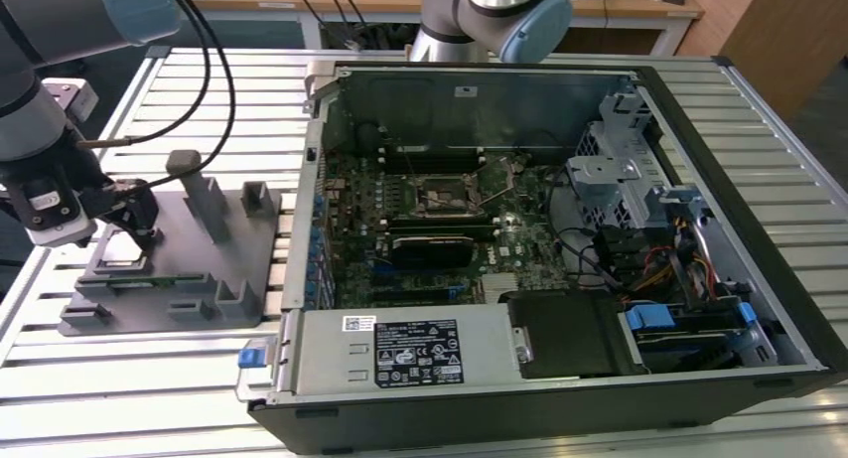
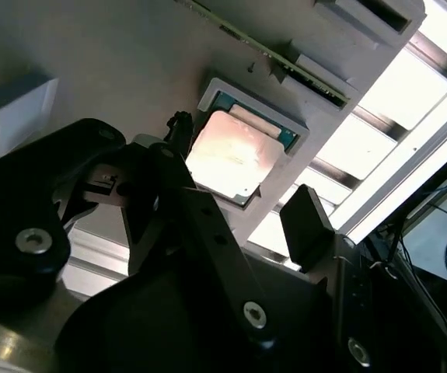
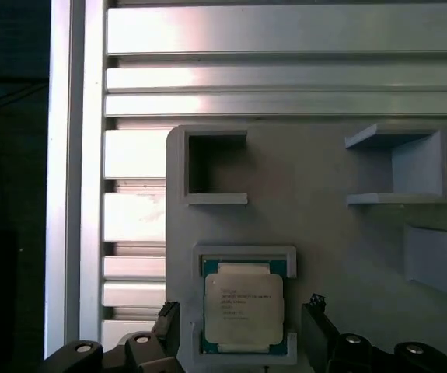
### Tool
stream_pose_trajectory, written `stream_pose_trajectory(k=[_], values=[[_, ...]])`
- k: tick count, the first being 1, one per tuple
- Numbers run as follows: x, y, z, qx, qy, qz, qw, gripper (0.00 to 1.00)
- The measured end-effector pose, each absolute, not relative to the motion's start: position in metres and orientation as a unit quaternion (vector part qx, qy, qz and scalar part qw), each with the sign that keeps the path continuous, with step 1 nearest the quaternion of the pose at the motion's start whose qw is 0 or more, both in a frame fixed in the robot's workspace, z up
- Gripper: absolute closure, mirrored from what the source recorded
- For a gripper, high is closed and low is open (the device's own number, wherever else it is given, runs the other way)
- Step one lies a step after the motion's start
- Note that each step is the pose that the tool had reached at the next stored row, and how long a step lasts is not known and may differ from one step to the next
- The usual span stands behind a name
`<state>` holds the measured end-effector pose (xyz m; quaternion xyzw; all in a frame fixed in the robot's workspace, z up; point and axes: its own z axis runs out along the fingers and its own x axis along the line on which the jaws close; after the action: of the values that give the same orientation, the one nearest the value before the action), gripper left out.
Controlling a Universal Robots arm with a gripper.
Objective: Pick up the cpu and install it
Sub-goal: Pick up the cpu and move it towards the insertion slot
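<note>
The cpu [image 3: 244, 311], a small flat square chip with a pale silvery metal lid, faint dark print and a thin teal-green rim, lies flat, lid up. It is seated squarely in a shallow raised-edged pocket of the grey plastic holder tray [image 3: 324, 225], its edges parallel to the pocket walls. In the second wrist view the lid [image 2: 235, 155] glares under the light. In the exterior view the tray [image 1: 199, 279] rests on the slatted metal worktop [image 1: 159, 379], at 9 o'clock from the open computer case [image 1: 530, 100].
</note>
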<state>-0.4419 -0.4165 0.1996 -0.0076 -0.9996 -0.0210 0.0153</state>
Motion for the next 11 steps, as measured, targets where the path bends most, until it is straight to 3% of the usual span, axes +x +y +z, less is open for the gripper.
stream_pose_trajectory(k=[11], values=[[-0.442, -0.412, 0.189, -0.007, -1.0, -0.021, 0.015, 0.28]])
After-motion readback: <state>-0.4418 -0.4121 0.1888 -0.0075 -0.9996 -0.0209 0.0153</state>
